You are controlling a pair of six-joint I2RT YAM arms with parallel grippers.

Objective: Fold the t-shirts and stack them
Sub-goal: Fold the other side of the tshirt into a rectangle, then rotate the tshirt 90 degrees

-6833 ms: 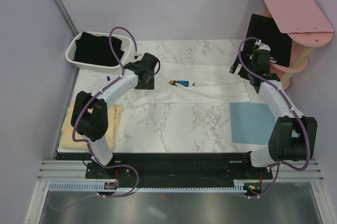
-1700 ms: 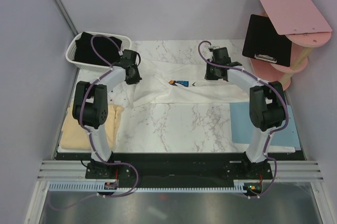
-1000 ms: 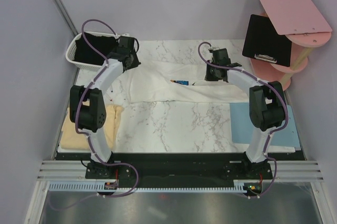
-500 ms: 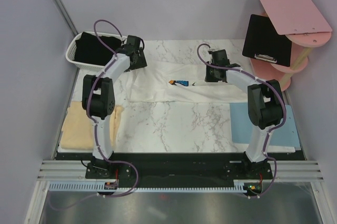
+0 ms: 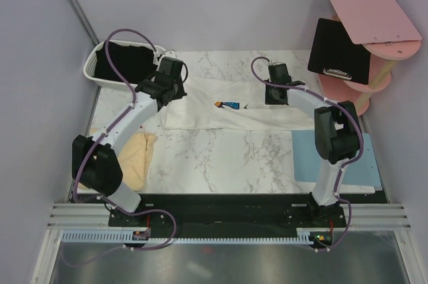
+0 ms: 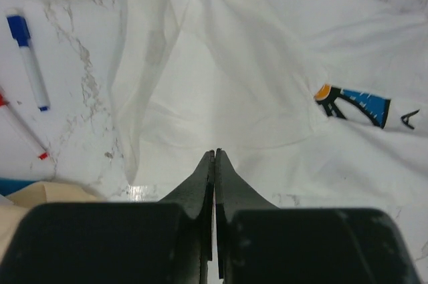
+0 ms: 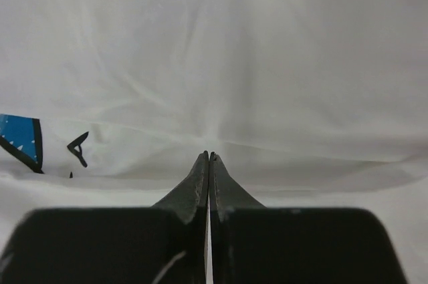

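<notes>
- Seen from above, a white t-shirt (image 5: 241,111) lies spread across the far half of a marble table (image 5: 221,157), its small blue print (image 5: 227,105) facing up.
- The left gripper (image 5: 175,94) sits over the shirt's left end and the right gripper (image 5: 275,99) over its far edge, right of the print.
- A black t-shirt (image 5: 124,63) fills a white basket (image 5: 91,65) at the far left corner, and a pale yellow t-shirt (image 5: 134,154) lies at the table's left edge, partly under the left arm.
- A light-blue mat (image 5: 314,154) lies flat at the right. A black clipboard (image 5: 338,47) leans on a pink stand (image 5: 368,7) beyond the table's corner.
- From the left wrist, the left gripper (image 6: 215,154) has its jaws pressed tightly together, tips high over the white t-shirt (image 6: 221,77) near its hem. Whether cloth is caught between them cannot be told.
- A blue-and-orange print (image 6: 354,103) shows to the right, and a blue marker (image 6: 28,60) and a red marker (image 6: 23,138) lie on bare marble to the left.
- From the right wrist, the right gripper (image 7: 208,156) is likewise clenched, tips at a ridge of the white t-shirt (image 7: 254,50) where creases meet. A pinch on the fabric cannot be confirmed.
</notes>
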